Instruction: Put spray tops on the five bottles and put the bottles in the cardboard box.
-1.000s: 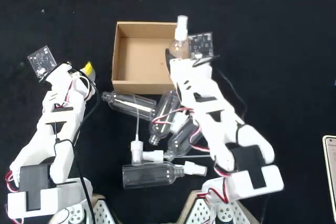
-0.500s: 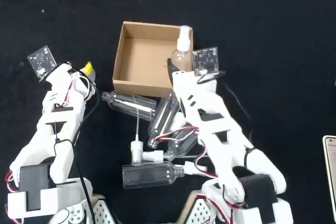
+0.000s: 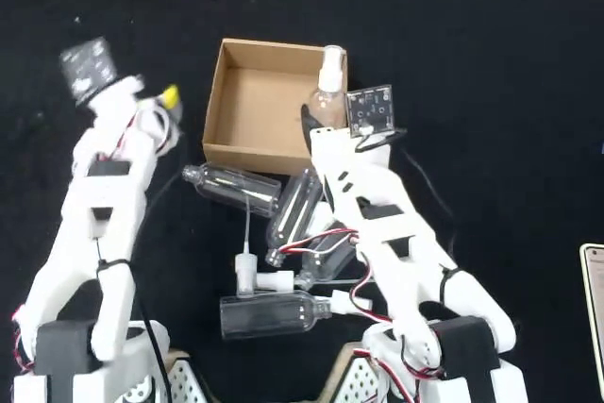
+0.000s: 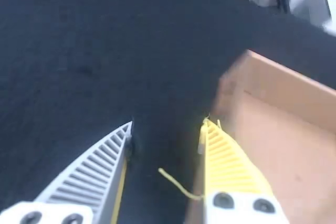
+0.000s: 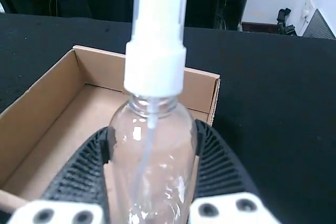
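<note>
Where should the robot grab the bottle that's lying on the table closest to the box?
Grab the capless bottle across its round body, coming straight down from above. It lies on its side, but only the long side away from the box is free for fingers. Its base sits close to another bottle, so stay nearer the neck.
</note>
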### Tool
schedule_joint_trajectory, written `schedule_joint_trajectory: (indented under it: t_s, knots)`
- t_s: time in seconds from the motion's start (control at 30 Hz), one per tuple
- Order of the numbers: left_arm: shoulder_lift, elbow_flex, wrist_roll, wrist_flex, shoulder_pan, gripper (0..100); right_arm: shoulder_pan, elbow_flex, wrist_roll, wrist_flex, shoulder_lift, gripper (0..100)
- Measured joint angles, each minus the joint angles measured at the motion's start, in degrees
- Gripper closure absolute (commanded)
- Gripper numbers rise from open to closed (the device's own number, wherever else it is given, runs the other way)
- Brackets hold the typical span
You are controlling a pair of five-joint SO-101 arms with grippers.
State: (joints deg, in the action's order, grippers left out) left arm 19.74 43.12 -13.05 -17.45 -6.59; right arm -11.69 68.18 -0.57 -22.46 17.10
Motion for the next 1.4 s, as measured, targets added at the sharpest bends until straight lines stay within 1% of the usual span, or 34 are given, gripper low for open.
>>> schedule_joint_trajectory:
  t_s: [0.1,0.17,0.27,0.37,0.57,0.63,0.73,0.77,0.87,1.0,1.07,1.23,1.3,1.4]
  knots:
    - [-1.32,-7.82,2.20,-8.79,3.60,78,0.00,0.00,0.00,0.00,0.00,98.8]
    - [-4.84,-11.87,4.66,-11.60,6.07,78,0.00,0.00,0.00,0.00,0.00,98.8]
    - [-11.60,-15.38,7.03,-13.01,7.74,78,0.00,0.00,0.00,0.00,0.00,98.8]
    - [-17.67,-17.23,7.65,-13.36,7.91,78,0.00,0.00,0.00,0.00,0.00,98.8]
    - [-21.54,-17.58,11.16,-13.36,8.53,78,0.00,0.00,0.00,0.00,0.00,98.8]
    - [-21.54,-17.58,11.69,-13.36,8.70,82,0.00,0.00,0.00,0.00,0.00,98.8]
    - [-21.54,-17.23,11.87,-13.36,9.05,95,0.00,0.00,0.00,0.00,0.00,98.8]
    - [-21.54,-16.70,11.87,-13.36,9.41,98,0.00,0.00,0.00,0.00,0.00,98.8]
    - [-21.54,-14.95,12.04,-13.36,10.46,93,0.00,0.00,0.00,0.00,0.00,98.8]
    - [-21.45,-13.27,11.87,-13.54,10.99,93,0.00,0.00,0.00,0.00,0.00,98.8]
    - [-21.27,-13.19,11.78,-15.47,10.99,93,0.00,0.00,0.00,0.00,0.00,98.8]
    - [-16.35,-13.10,11.78,-24.44,11.16,93,0.00,0.00,0.00,0.00,0.00,98.8]
    - [-13.71,-13.01,11.78,-26.73,11.16,93,0.00,0.00,0.00,0.00,0.00,98.8]
    - [-10.64,-10.73,11.78,-27.34,11.25,93,0.00,0.00,0.00,0.00,0.00,98.8]
